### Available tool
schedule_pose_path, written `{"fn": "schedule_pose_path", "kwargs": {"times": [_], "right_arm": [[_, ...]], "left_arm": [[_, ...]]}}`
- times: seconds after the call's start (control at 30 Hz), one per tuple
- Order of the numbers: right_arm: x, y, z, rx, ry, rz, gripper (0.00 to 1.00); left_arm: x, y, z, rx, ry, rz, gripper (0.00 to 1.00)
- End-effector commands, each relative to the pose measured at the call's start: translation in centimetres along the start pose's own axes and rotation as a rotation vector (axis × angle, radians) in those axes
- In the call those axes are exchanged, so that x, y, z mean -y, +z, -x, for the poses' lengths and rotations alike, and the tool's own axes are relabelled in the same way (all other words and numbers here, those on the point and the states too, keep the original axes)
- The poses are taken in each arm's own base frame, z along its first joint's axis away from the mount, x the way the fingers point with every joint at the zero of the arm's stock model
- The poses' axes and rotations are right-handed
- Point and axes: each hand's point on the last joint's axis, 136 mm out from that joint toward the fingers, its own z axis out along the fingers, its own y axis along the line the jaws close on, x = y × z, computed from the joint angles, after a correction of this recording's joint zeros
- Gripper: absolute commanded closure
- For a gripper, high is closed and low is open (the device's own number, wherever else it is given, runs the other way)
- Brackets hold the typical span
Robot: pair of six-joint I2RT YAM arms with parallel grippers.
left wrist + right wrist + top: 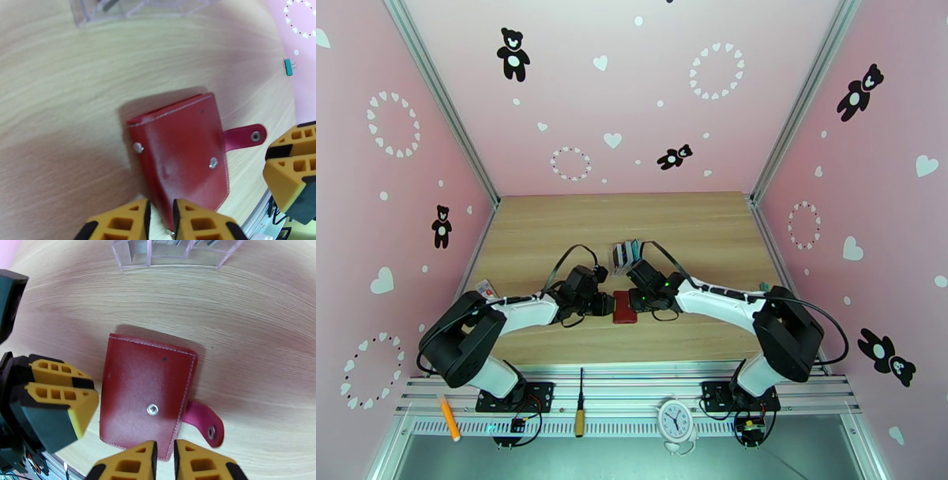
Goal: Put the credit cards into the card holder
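So both grippers are on the wallet, cards waiting in the rack

Okay, the card holder lies folded flat on the table, right between the two arms. Its snap tab is undone and sticks out to the side, so nothing locks it closed.

The left gripper has its fingers nearly together with the wallet's near edge caught in the thin gap between them. The right gripper looks the same from its own camera: narrow gap, with the wallet's lower edge by the tab sitting in it. I read both as pinching the leather, not just hovering.

Why two arms on one small wallet? My guess is that one pins a cover while the other peels the other flap up. A folded wallet would just slide around if only one side got pulled, and the pockets inside need to be exposed before any card can go in.

The credit cards stand upright in the clear rack, just beyond the wallet. They sit close by, so it's a short reach once the holder is open. None of them is in the holder yet, so this looks like very early days.
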Motion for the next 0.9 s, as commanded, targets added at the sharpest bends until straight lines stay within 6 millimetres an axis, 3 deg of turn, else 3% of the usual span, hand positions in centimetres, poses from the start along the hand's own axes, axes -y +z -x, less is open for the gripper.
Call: {"fn": "schedule_pose_path", "kwargs": {"times": [0.0,0.1,0.87], "right_arm": [[-0.3,0.5,0.4,0.000,0.007,0.015,0.76],[0.3,0.9,0.3,-0.009,0.025,0.016,0.68],[0.8,3.0,-0.7,-0.070,0.079,0.069,0.64]], "left_arm": [[0.8,0.2,0.4,-0.005,0.014,-0.030,0.75],[0.7,0.3,0.4,-0.009,0.011,-0.024,0.74],[-1.0,0.6,0.3,-0.015,0.002,0.069,0.83]]}}
